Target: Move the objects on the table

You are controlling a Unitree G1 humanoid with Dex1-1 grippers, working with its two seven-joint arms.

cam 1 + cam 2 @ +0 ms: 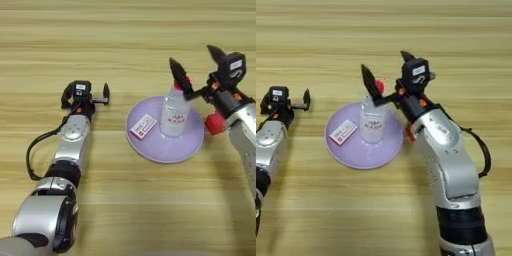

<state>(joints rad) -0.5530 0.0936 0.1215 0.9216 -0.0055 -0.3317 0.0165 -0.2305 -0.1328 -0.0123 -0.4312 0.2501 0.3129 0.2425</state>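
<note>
Two arms: both come in from the near edge; the left one lies along the table (125, 30) on the left side, the right one rises on the right side.
Left arm cable: black loop on the wood beside the left forearm (34, 155).
Plate: round lilac plate (165, 150) flat on the table, right of centre, between the two grippers.
Card: small white-and-pink flat card (143, 126) lies on the left part of the plate, just beside the bottle, a small gap between them.
Bottle: clear water bottle (175, 112) stands upright on the plate, about mid-plate, white label with red print facing the camera. Red cap mostly hidden behind a black finger.
Red cube: small red cube (214, 123) on the wood, just off the plate's right rim, below the right arm and partly hidden by it.
Left gripper: left gripper (86, 96) low at the table, well left of the plate, fingers spread apart, nothing between them.
Right gripper: right gripper (387, 67) at the bottle's top, fingers spread wide with tips pointing to the far side. One finger (368, 80) crosses in front of the cap; cannot tell if it touches. The other finger is off to the right, clear of the bottle. No grip on the bottle.
Far table: bare wood with long grain stripes.
</note>
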